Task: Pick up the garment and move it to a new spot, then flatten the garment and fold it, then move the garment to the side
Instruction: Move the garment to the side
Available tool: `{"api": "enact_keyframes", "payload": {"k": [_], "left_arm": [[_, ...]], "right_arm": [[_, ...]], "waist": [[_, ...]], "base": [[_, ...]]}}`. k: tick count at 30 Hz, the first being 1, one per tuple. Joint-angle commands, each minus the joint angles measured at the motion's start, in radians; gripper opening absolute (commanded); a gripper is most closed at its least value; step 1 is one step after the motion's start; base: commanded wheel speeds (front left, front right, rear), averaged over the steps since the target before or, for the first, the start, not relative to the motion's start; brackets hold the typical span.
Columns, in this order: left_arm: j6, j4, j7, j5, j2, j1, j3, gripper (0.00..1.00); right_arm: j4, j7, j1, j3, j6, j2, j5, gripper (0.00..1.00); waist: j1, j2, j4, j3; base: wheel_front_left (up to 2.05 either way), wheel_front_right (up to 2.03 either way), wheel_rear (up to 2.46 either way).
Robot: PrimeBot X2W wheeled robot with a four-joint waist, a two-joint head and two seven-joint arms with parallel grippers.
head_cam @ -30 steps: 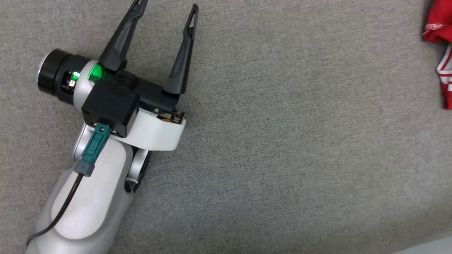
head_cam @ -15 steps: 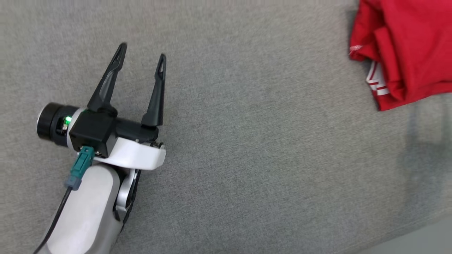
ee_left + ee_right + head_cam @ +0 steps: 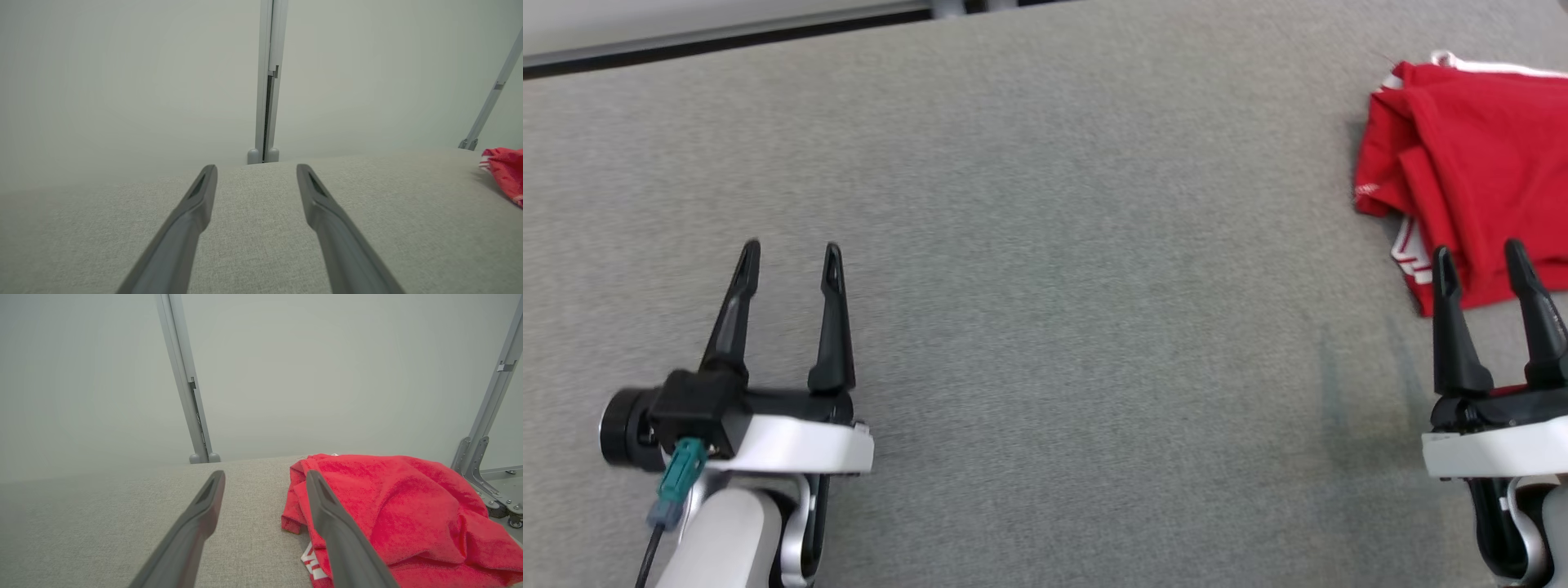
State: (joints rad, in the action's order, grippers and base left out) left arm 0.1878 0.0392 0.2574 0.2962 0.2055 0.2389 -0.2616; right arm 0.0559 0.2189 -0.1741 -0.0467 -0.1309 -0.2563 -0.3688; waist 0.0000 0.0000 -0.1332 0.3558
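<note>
My left claw is at the lower left of the head view, wide open and holding nothing. My right claw is at the lower right, wide open too. Its tips sit over the near edge of the red garment; I cannot tell if they touch it. The garment lies bunched up at the upper right of the grey tabletop.
</note>
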Motion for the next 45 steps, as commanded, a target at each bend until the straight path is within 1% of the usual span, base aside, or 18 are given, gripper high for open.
{"api": "enact_keyframes", "payload": {"k": [1,6,13,23,30,45], "left_arm": [[0.011,-0.007,0.006,0.000,-0.001,-0.029,0.010,1.00],[0.020,-0.018,0.008,0.000,-0.007,-0.105,0.022,1.00],[-0.006,-0.012,0.008,0.009,0.009,-0.178,0.028,1.00],[-0.037,0.018,0.001,0.026,0.030,-0.263,0.003,1.00],[-0.033,0.039,-0.009,0.038,0.041,-0.292,0.000,1.00],[-0.016,0.052,-0.020,0.048,0.040,-0.296,-0.003,1.00]], "right_arm": [[-0.017,-0.016,0.018,-0.003,0.000,0.003,0.010,1.00],[-0.064,-0.060,0.063,0.010,0.000,0.012,0.034,1.00],[-0.105,-0.130,0.141,0.016,0.000,0.027,0.057,1.00],[-0.150,-0.194,0.257,0.035,0.000,0.054,0.087,1.00],[-0.172,-0.221,0.299,0.048,0.000,0.063,0.094,1.00],[-0.179,-0.246,0.295,0.042,0.000,0.064,0.099,1.00]], "waist": [[0.0000,0.0000,0.061,-0.054],[0.0000,0.0000,0.114,-0.105],[0.0000,0.0000,0.154,-0.179],[0.0000,0.0000,0.158,-0.288],[0.0000,0.0000,0.157,-0.328],[0.0000,0.0000,0.146,-0.338]], "base": [[0.00,0.00,0.00],[0.00,0.00,0.00],[0.00,0.00,0.00],[0.00,0.00,0.00],[0.00,0.00,0.00],[0.00,0.00,0.00]]}}
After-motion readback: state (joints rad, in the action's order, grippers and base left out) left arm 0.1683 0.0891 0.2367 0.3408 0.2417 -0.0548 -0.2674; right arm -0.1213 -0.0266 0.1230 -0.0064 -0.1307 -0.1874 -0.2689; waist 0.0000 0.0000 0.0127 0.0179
